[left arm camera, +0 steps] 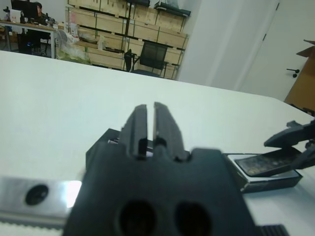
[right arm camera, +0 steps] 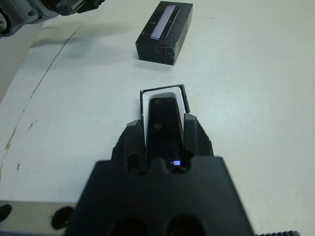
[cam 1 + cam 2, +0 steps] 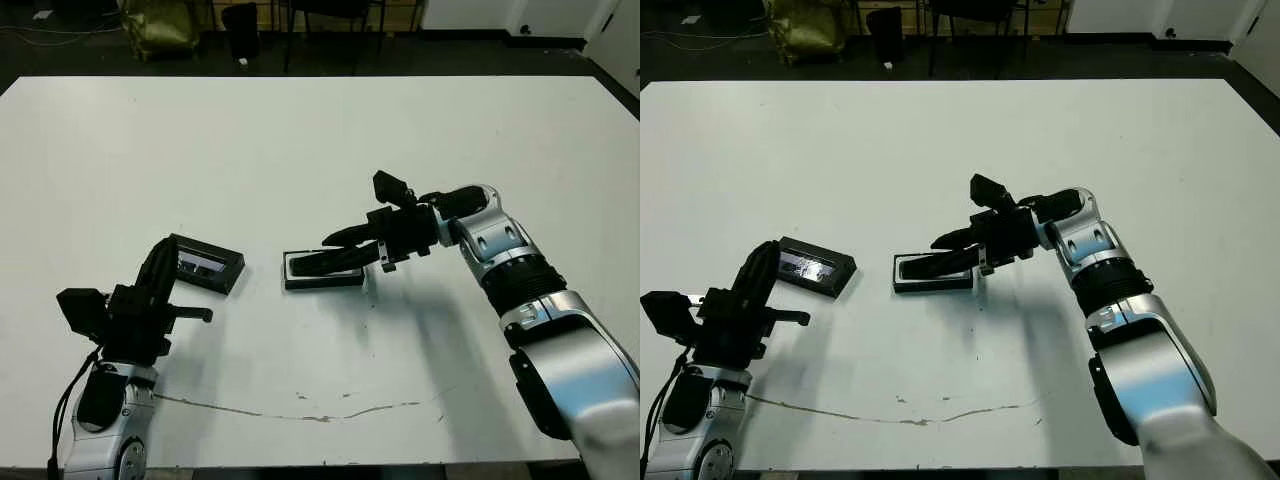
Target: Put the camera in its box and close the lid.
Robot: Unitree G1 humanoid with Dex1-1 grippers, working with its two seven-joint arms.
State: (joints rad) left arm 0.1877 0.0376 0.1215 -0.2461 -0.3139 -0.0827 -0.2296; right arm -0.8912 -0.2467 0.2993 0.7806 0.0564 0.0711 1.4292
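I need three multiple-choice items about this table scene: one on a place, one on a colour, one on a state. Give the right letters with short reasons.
1. Where is the lid?
A. on the box
B. on the table, on the robot's left of the box
C. in the right claw

2. What colour is the lining of the box?
A. white
B. red
C. yellow

3. What is the right claw doing?
A. hanging empty
B. gripping the lid
C. gripping the camera over the box

Answers:
1 B, the head views show it lying apart, near the left claw.
2 A, a white edge shows inside the black walls.
3 C, the right wrist view shows the black bar between the fingers.
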